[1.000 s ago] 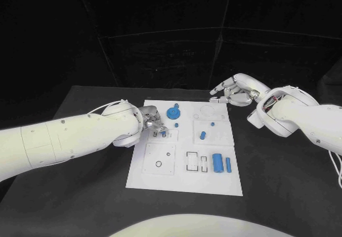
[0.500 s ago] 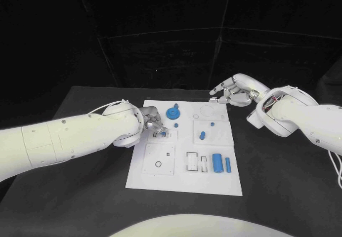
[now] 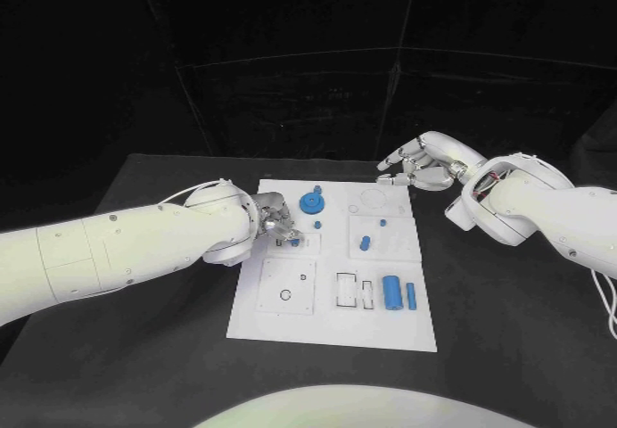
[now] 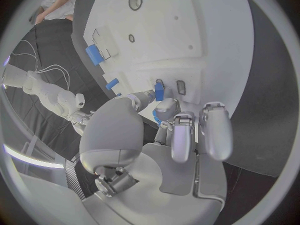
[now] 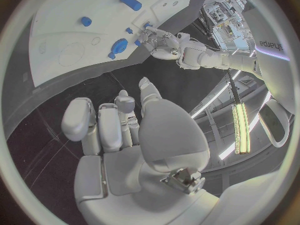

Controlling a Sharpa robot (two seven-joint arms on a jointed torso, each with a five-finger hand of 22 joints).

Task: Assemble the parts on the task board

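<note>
Left hand [image 3: 274,225] pinches small blue peg [image 4: 159,91] over board [image 3: 290,321] slot. Right hand [image 3: 418,168] empty, fingers loosely spread. You've got cylinders [image 3: 392,293] unplaced; gear [image 3: 313,204] seated.

"sharpa" in dark letters on the white body, right wrist view

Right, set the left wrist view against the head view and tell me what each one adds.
Left wrist view: up close, the small blue part pinched at the left hand's fingertips, right by two small dark slots.
Head view: the task board's full layout, the round blue part, and the right hand beyond the board's far edge.
Both: the left hand, the board, the large blue cylinder.
</note>
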